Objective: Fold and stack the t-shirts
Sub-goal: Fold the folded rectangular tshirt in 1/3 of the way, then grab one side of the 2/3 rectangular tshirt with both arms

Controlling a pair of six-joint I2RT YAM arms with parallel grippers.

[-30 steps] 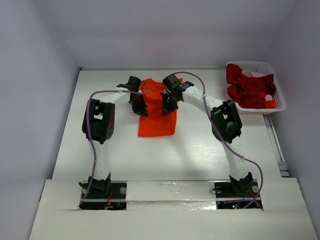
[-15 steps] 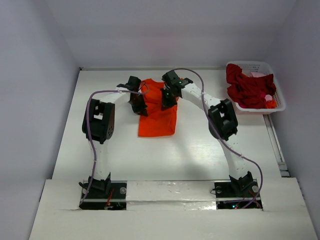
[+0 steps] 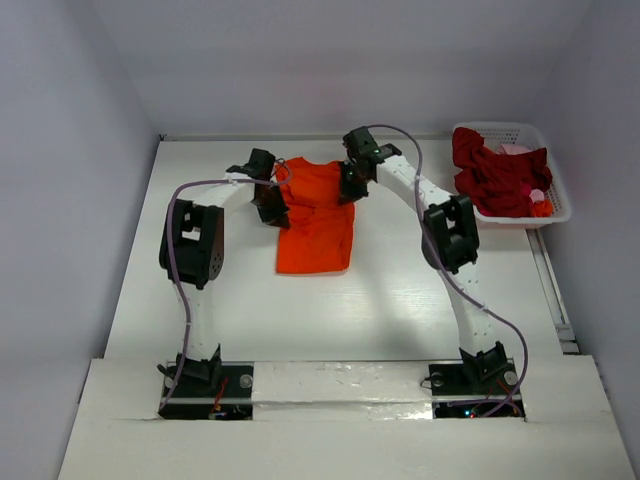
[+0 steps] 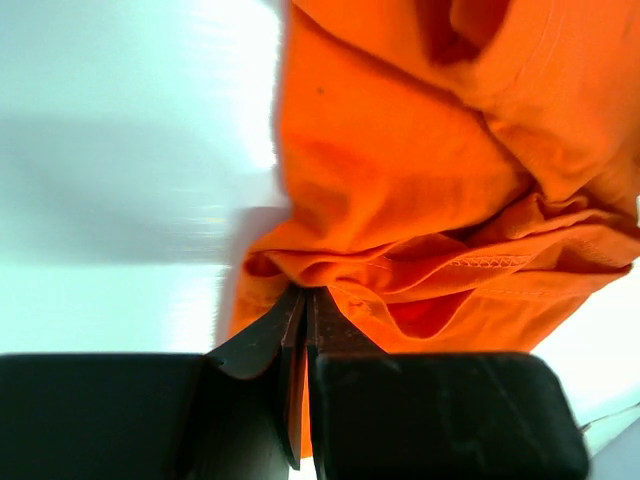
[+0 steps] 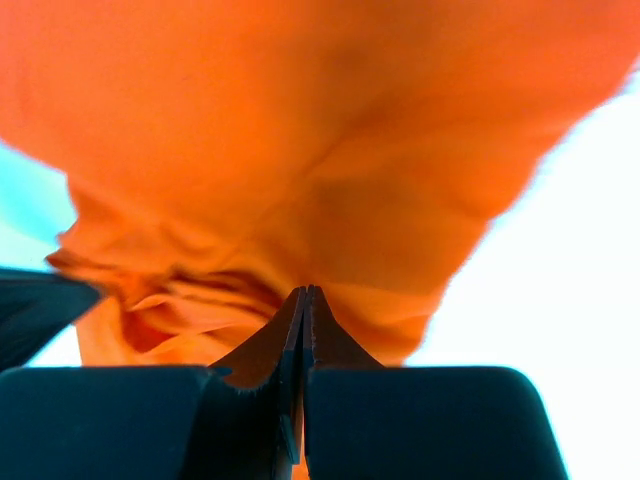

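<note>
The left gripper (image 3: 270, 203) is pinching the soft bright orange cloth t-shirt (image 3: 316, 235), and the right gripper is shut and empty over it. They are folding 1 shirt; next, both must be moving together.

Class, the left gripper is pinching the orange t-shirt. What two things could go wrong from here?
1. The left gripper pinches only a small bunch of the orange t-shirt; it may slip free.
2. The cloth is wrinkled near the grip, so the fold might come out crooked.
</note>
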